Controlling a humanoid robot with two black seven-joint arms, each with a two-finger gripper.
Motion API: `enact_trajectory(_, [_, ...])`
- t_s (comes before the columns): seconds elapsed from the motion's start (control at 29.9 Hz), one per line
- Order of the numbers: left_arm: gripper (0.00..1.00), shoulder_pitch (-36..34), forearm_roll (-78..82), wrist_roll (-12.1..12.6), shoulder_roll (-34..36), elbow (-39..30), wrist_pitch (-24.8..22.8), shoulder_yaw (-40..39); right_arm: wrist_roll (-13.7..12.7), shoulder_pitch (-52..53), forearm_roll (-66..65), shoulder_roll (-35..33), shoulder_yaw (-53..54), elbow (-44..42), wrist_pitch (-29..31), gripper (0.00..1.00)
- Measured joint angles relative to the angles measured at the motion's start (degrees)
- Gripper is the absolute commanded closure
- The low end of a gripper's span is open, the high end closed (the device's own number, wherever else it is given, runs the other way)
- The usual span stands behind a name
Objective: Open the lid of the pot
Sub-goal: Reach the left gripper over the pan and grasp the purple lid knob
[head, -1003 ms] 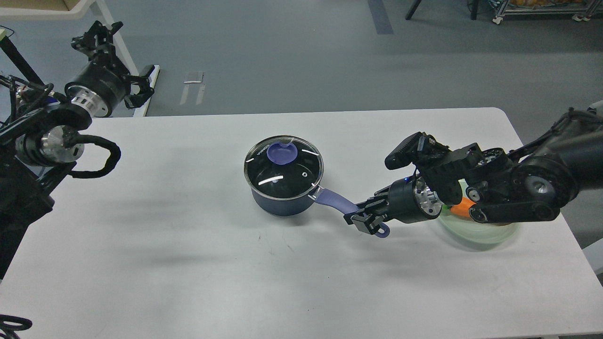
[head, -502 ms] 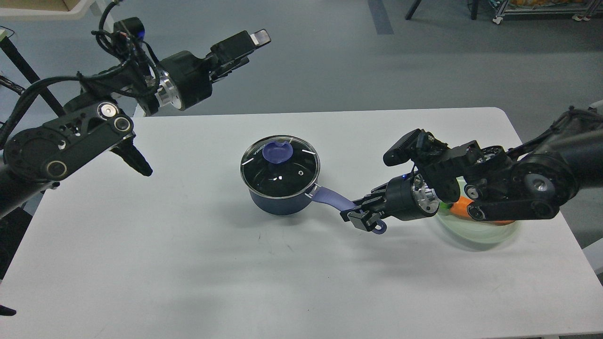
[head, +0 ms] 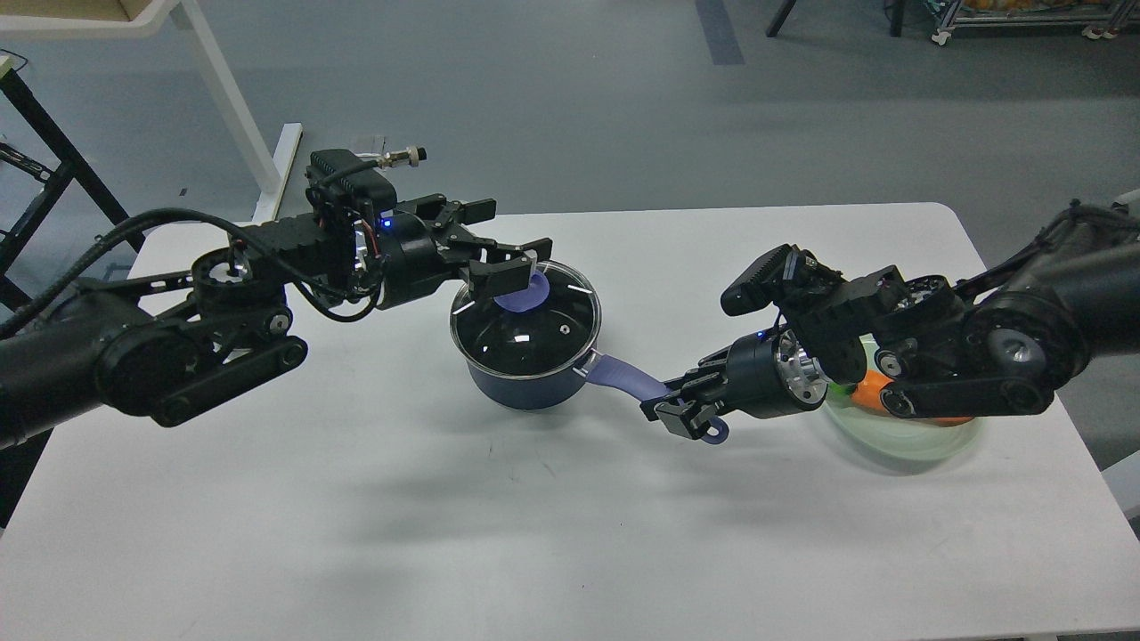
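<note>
Approach step: left tool (head: 508,245) spread open, hovering at the purple lid knob (head: 524,291), not yet gripping. Right tool (head: 690,415) clenched on the saucepan handle (head: 628,378). Saucepan (head: 525,343) mid-surface (head: 356,499), glass lid (head: 525,313) seated. Next: straddle knob, close, lift straight.

Lab: bare grey floor (head: 570,116), wheeled rack (head: 1024,22).

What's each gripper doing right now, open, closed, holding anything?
Left gripper: open, fingers near the lid knob, not clamped yet.
Right gripper: closed on the pot handle.
</note>
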Motion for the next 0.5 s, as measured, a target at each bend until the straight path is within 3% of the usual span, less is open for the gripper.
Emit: enact_trajectory(0.5, [0.02, 0.86, 0.16, 0.13, -3.52, 5.96, 4.91, 6.76, 0.06, 0.46, -0.1, 0.55, -0.02, -0.02, 0.07, 0.84])
